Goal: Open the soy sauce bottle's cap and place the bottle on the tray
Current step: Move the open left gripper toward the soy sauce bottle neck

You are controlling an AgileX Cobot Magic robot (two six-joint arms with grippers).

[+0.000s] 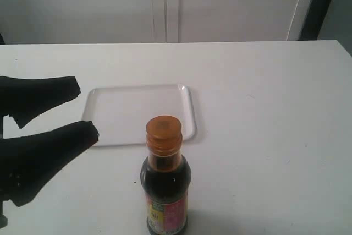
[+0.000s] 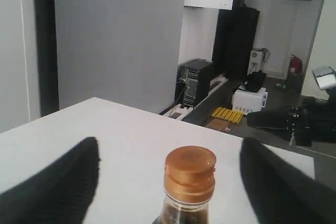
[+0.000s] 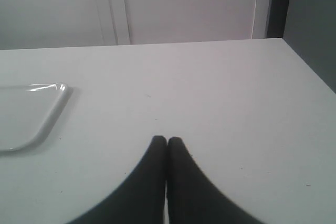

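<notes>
Orange-gold cap (image 1: 163,127) is shut flat on the soy sauce bottle (image 1: 165,182), so nothing's been opened yet afaict. Bottle's standing upright on the white table (image 1: 264,114), near edge, a bit left of centre. Tray (image 1: 137,114) sits just behind it, farther back, w/ nothing on it. Bottle and tray don't touch.

Left gripper (image 1: 85,111) is over on the left, jaws spread wide, holding nothing. In the left wrist view the cap (image 2: 190,169) sits right between the two black fingers (image 2: 63,182), w/ clear gaps on both sides, so it's lined up on the neck but no contact. Right gripper (image 3: 167,141) has its fingertips pressed together, nothing between them, hovering over bare table to the right of the tray (image 3: 31,114). Not in the exterior view at all.

So progress-wise: basically at the start. Imo the left is going for a hold on the bottle, then the cap needs flipping (prob the right's job), then the bottle goes back onto the tray. All three bits still to do.
</notes>
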